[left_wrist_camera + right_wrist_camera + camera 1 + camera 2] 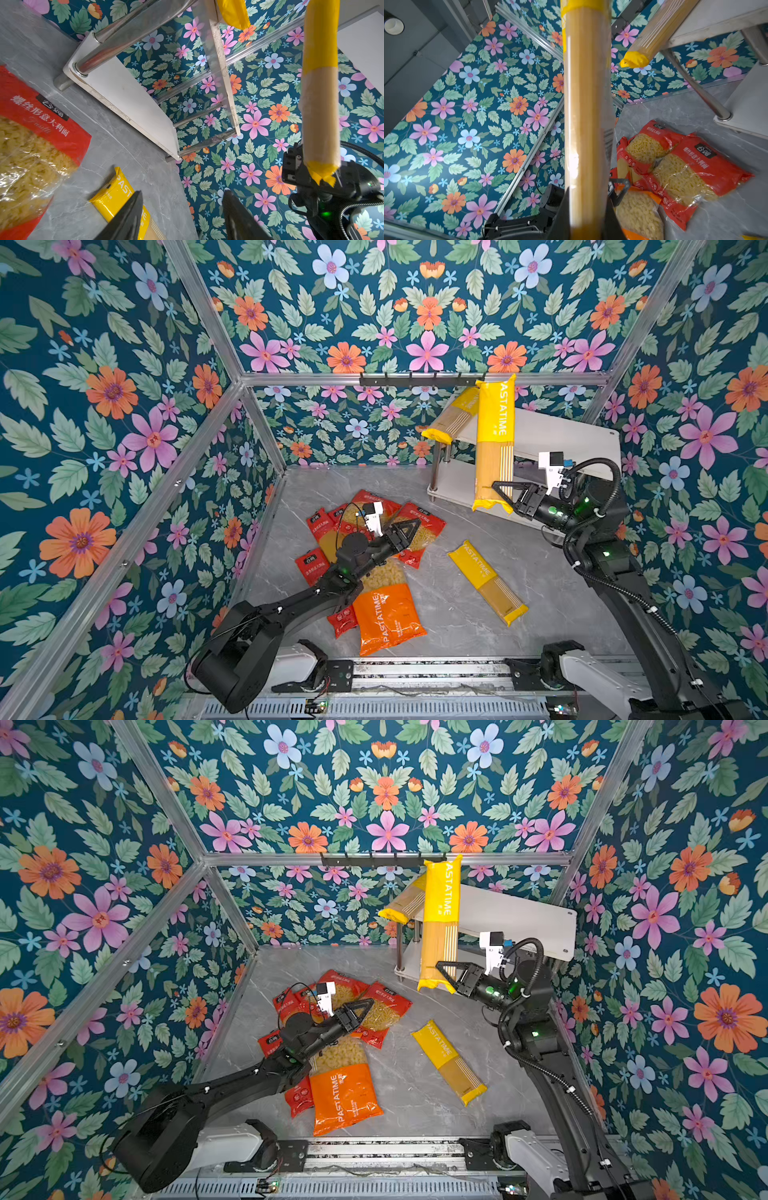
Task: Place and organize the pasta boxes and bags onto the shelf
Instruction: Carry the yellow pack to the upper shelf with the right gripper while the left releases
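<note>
Right gripper (500,493) is clamped on the lower end of a yellow spaghetti pack (494,435). The pack stands near upright at the left end of the shelf (573,439), which sits at 1 o'clock on the table (457,614). Second yellow pack (451,418) lies on the top board, overhanging its left end. Left gripper (409,526) has its jaws apart, empty, above the red packs (324,526) at 9 o'clock. Third yellow pack (486,580) lies flat at 4 o'clock, orange macaroni pack (386,614) at 7 o'clock.
</note>
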Robot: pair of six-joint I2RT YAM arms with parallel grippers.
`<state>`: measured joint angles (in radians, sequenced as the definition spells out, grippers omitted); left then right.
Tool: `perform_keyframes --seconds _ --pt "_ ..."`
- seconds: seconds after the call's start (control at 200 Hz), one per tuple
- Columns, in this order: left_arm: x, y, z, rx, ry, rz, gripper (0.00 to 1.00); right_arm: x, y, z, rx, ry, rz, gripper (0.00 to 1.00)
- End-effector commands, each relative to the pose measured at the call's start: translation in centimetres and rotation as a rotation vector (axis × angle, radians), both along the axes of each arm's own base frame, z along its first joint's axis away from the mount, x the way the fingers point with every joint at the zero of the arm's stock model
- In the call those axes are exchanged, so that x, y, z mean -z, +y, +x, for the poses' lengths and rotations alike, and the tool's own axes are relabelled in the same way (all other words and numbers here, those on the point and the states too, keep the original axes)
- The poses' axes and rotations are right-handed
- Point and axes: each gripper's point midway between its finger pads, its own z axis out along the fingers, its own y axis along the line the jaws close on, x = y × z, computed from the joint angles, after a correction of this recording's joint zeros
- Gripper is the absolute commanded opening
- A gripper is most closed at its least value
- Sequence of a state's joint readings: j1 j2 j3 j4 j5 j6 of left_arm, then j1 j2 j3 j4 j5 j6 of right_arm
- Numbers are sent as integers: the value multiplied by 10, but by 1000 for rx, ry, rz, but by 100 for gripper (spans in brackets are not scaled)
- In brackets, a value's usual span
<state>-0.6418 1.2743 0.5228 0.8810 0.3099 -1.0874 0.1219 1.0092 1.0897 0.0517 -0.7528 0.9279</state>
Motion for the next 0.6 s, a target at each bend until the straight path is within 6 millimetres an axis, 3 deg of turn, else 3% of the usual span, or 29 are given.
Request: perform_keyframes --seconds 0.0,0.105,0.24,0.39,0.59 --pt "-18 2 13 -41 -76 35 66 -34 -16 17 71 -57 88 0" --pt "-50 0 50 -76 -145 165 72 -44 -20 33 98 -32 107 0" --pt "-99 -5 106 -110 -211 207 77 -49 -30 58 164 37 127 0" --pt "-116 -8 170 -157 -187 190 79 -49 -43 89 220 125 201 0" --pt "-136 -24 220 -182 -185 120 82 -40 -45 127 241 213 262 0"
